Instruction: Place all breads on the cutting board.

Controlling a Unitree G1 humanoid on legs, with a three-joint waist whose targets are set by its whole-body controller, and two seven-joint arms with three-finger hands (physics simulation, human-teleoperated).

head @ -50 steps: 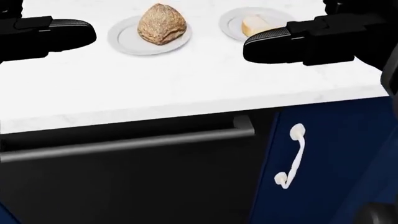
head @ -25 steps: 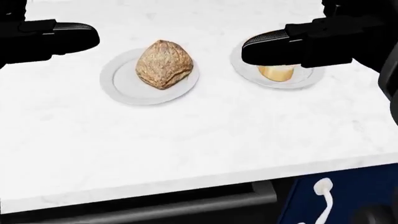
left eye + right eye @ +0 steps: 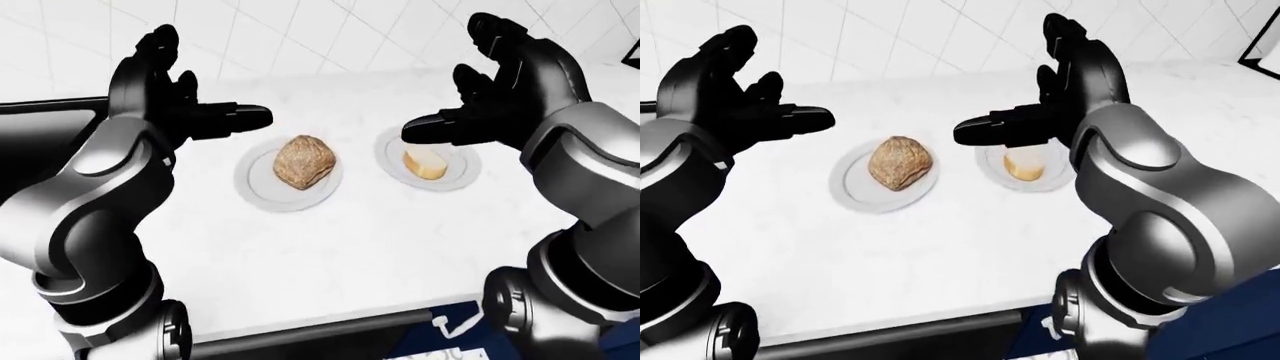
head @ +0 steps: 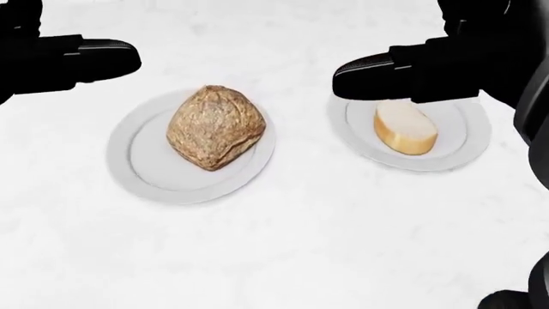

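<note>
A brown seeded bread roll (image 4: 215, 126) rests on a white plate (image 4: 137, 167) left of centre on the white marble counter. A pale slice of bread (image 4: 405, 127) lies on a second white plate (image 4: 459, 138) to its right. My left hand (image 3: 190, 97) hovers open above and left of the roll, holding nothing. My right hand (image 3: 480, 90) hovers open just above the sliced bread's plate, its thumb pointing left over the plate's rim. No cutting board shows in any view.
The counter's near edge (image 3: 330, 319) runs along the bottom of the left-eye view, with a dark appliance front and a blue cabinet below it. A white tiled wall (image 3: 300, 30) rises behind the counter.
The camera has moved forward and tilted down: both plates have slid lower and grown larger, and the counter edge and cabinet handle have left the head view. Both hands stay open.
</note>
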